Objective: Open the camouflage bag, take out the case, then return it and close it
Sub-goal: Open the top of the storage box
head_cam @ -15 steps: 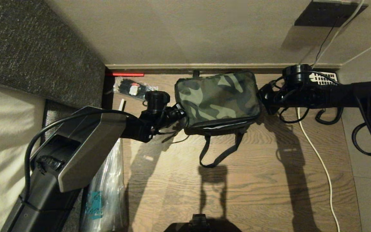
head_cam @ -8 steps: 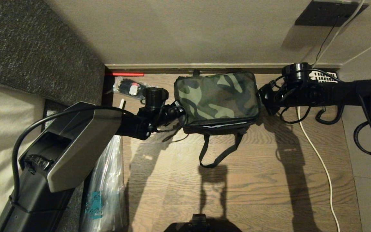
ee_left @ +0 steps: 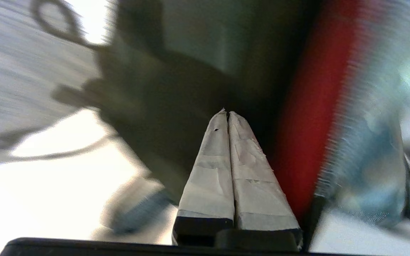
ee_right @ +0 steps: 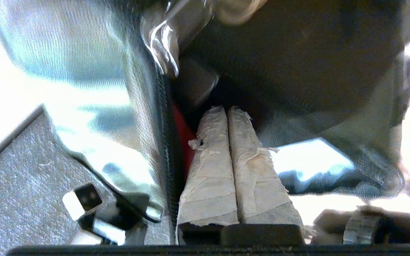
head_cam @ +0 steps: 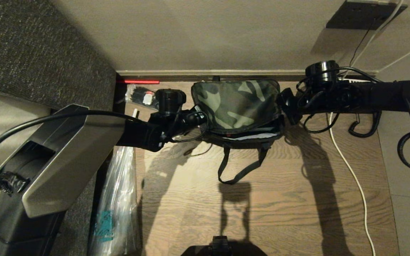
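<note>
Camouflage bag (head_cam: 235, 106) lid lifted slightly, interior mostly hidden, left pincer (ee_left: 227, 113) pressed together at its left edge, right pincer (ee_right: 226, 108) pressed together at its right, case unseen.

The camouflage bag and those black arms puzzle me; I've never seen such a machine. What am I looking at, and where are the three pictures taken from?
This is a two-armed robot. The wide picture comes from its head camera, looking down at a wooden floor by a wall. The other two come from cameras on its wrists, behind the taped fingers.

The camouflage bag sits on the floor, its lid partly lifted at the front edge. The left gripper is at the bag's left end and the right gripper at its right end. Both are shut, their tips pushed in at the lid's edges, where red lining shows. I cannot tell whether they pinch any fabric.

Nearby lie clear plastic bags and a white cable.
</note>
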You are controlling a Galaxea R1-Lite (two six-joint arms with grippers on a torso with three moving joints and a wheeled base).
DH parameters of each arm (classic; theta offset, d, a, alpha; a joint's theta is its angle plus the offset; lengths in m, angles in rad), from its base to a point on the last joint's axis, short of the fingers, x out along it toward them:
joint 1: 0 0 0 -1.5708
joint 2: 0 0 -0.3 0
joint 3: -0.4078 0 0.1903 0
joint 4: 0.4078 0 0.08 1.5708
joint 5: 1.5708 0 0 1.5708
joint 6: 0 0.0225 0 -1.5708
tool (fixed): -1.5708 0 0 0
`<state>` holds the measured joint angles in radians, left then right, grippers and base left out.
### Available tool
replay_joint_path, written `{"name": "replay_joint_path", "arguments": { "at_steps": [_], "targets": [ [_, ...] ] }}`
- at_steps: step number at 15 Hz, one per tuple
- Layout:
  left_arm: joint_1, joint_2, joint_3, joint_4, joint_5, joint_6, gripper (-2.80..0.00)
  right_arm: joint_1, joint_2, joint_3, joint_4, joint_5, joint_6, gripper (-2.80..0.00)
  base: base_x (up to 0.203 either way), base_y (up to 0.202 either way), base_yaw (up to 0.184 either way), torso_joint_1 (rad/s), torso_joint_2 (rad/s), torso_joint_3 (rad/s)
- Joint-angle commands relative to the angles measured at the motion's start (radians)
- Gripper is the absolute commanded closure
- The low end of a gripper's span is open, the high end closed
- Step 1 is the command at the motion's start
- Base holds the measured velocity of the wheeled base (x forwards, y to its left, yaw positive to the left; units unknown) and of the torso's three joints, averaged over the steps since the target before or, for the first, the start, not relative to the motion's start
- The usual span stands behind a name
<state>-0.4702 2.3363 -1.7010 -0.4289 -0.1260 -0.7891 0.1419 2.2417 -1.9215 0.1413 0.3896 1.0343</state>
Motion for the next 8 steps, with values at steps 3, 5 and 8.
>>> {"name": "replay_joint_path", "arguments": {
  "at_steps": [3, 5, 8],
  "targets": [
    [-0.001, -0.066, 0.052, 0.005, 0.008, -0.009, 0.0, 0.005, -0.042, 0.005, 0.034, -0.013, 0.005, 0.0, 0.0, 0.0, 0.0, 0.0, 0.0, 0.0],
    [-0.006, -0.079, 0.125, -0.003, 0.009, 0.0, 0.0, -0.008, -0.028, -0.007, 0.034, -0.023, -0.014, 0.0, 0.0, 0.0, 0.0, 0.0, 0.0, 0.0],
    [-0.007, -0.117, 0.137, 0.007, 0.008, 0.002, 0.0, -0.046, -0.046, 0.004, 0.054, -0.021, -0.042, 0.0, 0.0, 0.0, 0.0, 0.0, 0.0, 0.0]
  ]
}}
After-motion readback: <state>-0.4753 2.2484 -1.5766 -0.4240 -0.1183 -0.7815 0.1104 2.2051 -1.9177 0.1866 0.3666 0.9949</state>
